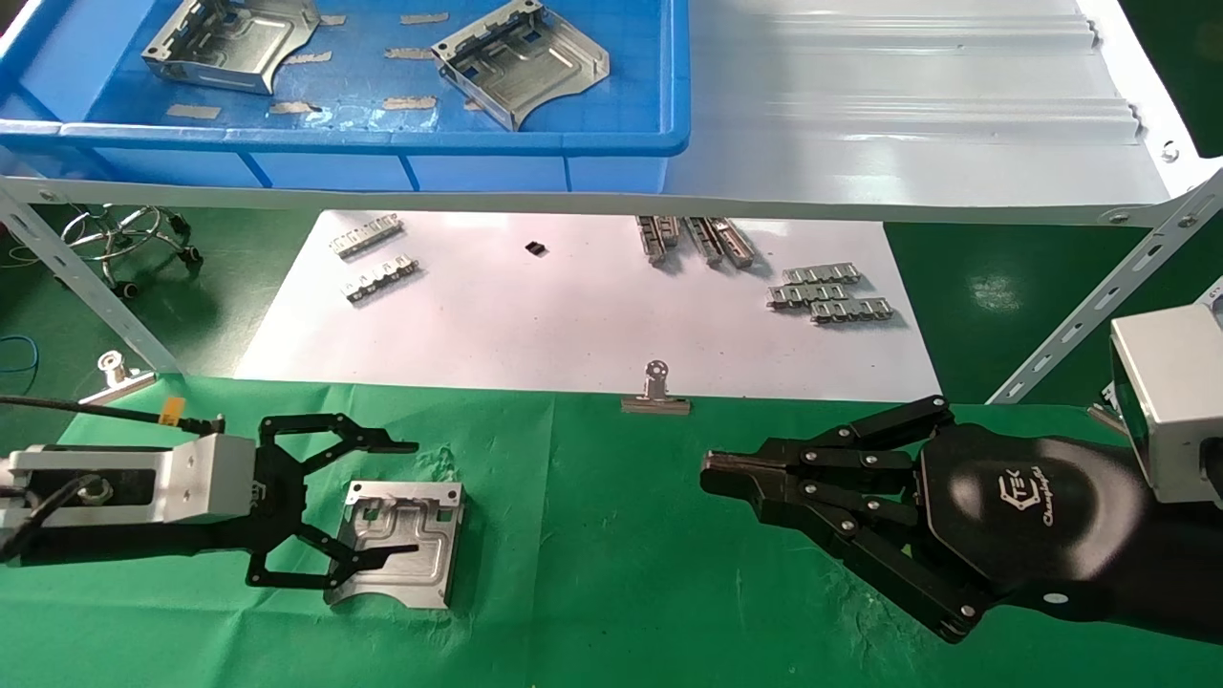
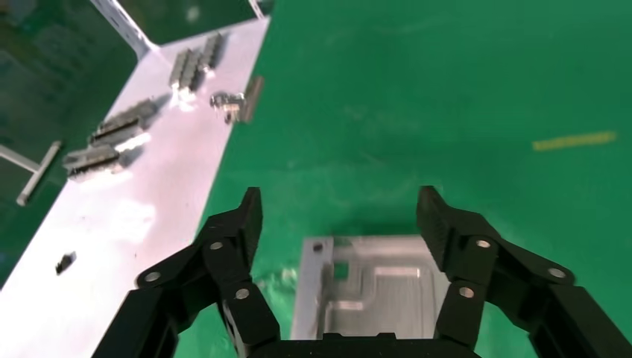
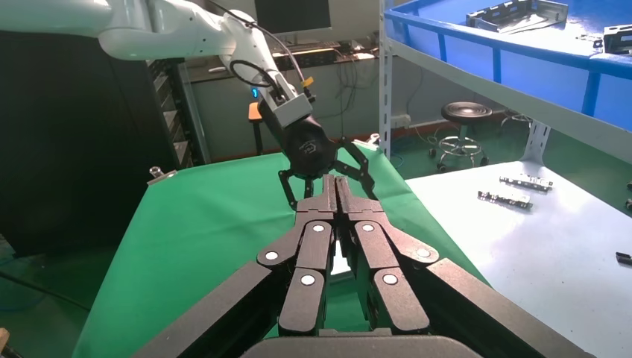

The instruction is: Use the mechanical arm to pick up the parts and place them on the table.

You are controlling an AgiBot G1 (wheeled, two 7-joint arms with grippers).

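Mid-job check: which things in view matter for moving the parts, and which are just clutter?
Job:
- part on the cloth, under the open left hand
- two parts in the blue bin
- green table
- right hand, shut, idle

Clutter:
- toothed strips
- binder clip
- white shelf

Bright, even overhead light. Glare whitens the shelf (image 1: 908,105) and the white sheet (image 2: 127,216). The left wrist view's far edges blur
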